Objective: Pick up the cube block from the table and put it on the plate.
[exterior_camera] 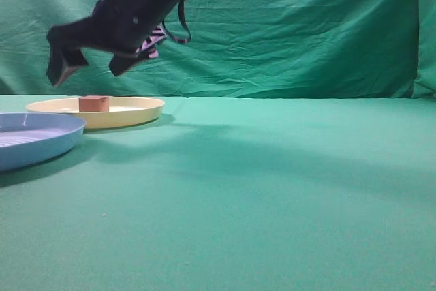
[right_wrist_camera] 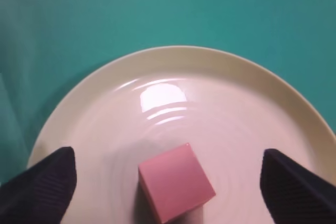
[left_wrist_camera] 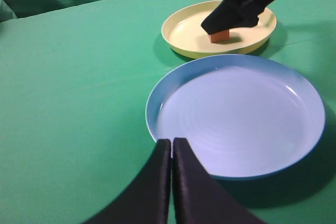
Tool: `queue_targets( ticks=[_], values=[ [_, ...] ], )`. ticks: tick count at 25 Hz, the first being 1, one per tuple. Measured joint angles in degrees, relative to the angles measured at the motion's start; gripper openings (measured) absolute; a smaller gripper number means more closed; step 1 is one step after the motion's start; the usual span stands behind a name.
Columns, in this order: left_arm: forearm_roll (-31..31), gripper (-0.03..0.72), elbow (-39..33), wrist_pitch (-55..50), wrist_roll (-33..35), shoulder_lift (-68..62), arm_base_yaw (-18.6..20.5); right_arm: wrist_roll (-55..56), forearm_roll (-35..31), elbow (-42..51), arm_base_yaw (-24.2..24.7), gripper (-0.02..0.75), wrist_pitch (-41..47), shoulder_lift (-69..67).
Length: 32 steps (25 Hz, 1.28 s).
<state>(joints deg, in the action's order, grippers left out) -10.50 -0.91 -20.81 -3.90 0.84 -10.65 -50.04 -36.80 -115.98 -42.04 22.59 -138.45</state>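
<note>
Right wrist view gives us the clearest look: the cube block (right_wrist_camera: 176, 188) sits flat on the plate (right_wrist_camera: 252, 103), near its middle, and our right fingers (right_wrist_camera: 44, 182) are spread wide, one on each side of the block and clear of it. From the exterior view, our right gripper (exterior_camera: 88, 66) hangs above the plate's left part, at the far left of the desk (exterior_camera: 272, 189). Just nearer lies a light blue plate (left_wrist_camera: 236, 119). Our left fingers (left_wrist_camera: 186, 182) are pressed together, empty, over that blue plate's near rim.
</note>
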Motion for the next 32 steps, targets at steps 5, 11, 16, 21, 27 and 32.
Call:
queue_targets(
  ticks=[5,11,16,21,27,32],
  values=[
    [0.00,0.000,0.00,0.00,0.00,0.00,0.00,0.42,0.83,0.00,1.16,0.519,11.43,7.72],
    [0.00,0.000,0.00,0.00,0.00,0.00,0.00,17.82,6.61,-0.09,7.02,0.033,35.85,21.61],
    [0.00,0.000,0.00,0.00,0.00,0.00,0.00,27.60,12.28,-0.09,11.37,0.000,47.97,27.73],
    [0.00,0.000,0.00,0.00,0.00,0.00,0.00,33.41,14.89,2.54,14.09,0.000,48.94,35.37],
    [0.00,0.000,0.00,0.00,0.00,0.00,0.00,33.79,15.86,17.44,14.19,0.000,48.86,49.78],
    [0.00,0.000,0.00,0.00,0.00,0.00,0.00,33.12,15.36,33.86,14.19,0.000,41.01,64.06]
  ],
)
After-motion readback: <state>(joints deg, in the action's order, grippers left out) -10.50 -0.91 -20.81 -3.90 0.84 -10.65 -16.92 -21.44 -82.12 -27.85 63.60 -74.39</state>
